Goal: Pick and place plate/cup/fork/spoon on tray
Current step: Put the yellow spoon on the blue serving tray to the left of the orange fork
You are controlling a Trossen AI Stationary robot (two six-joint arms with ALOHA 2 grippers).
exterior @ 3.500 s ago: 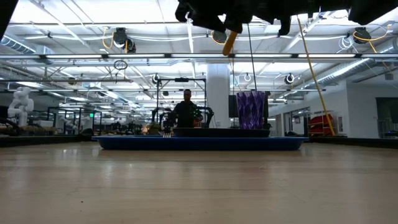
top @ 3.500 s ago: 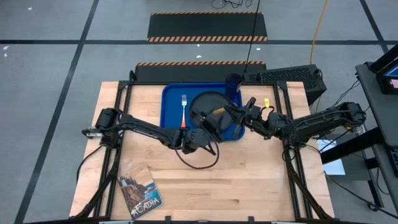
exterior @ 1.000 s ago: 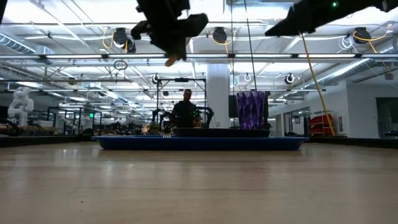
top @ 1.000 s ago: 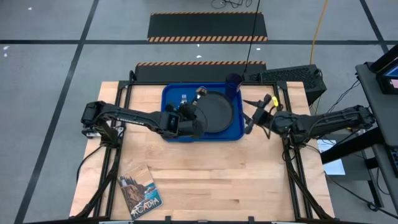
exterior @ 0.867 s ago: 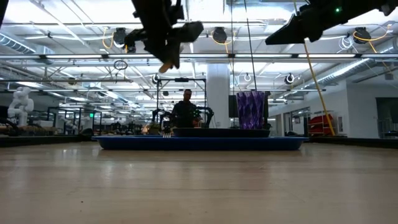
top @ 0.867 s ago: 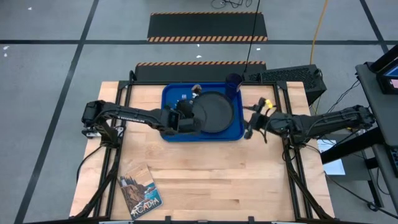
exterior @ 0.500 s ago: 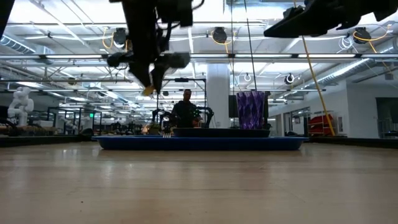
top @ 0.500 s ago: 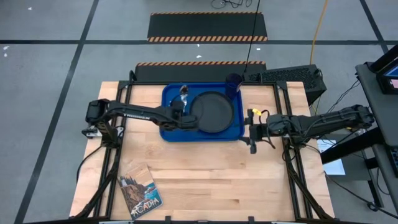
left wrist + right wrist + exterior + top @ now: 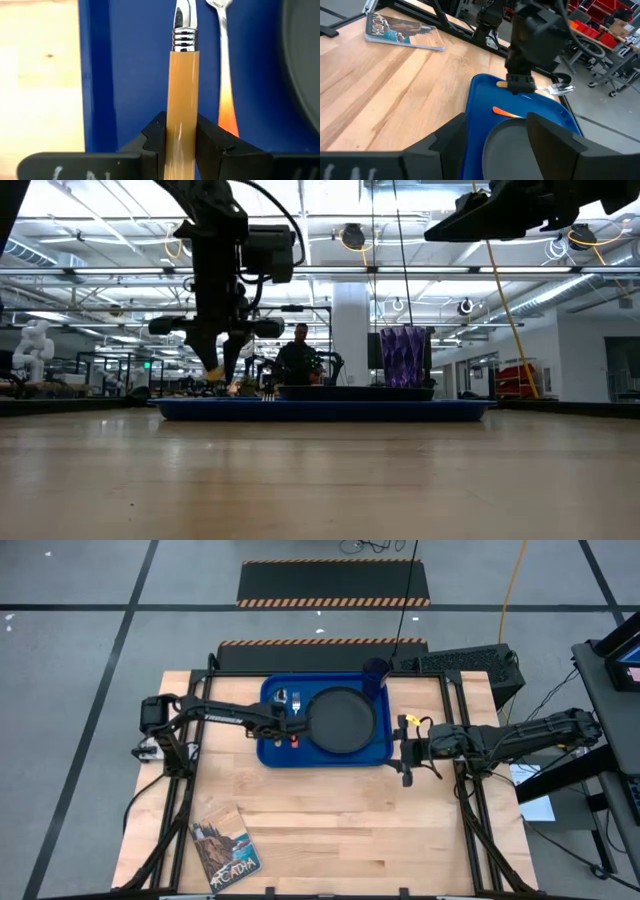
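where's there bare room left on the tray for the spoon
Free: the bright blue plastic tray's left strip, between its left rim and the orange-handled fork, where the left pincer holds the yellow-orange-handled spoon. Crowded: the round black plate fills the middle and right, and the purple plastic cup takes the far right corner.

My left arm reaches far across to the right, and my left gripper [image 9: 284, 720] points down, its fingers [image 9: 154, 135] squeezed tight. My right arm stretches left, raised and flat, with my right gripper [image 9: 404, 752] half open.
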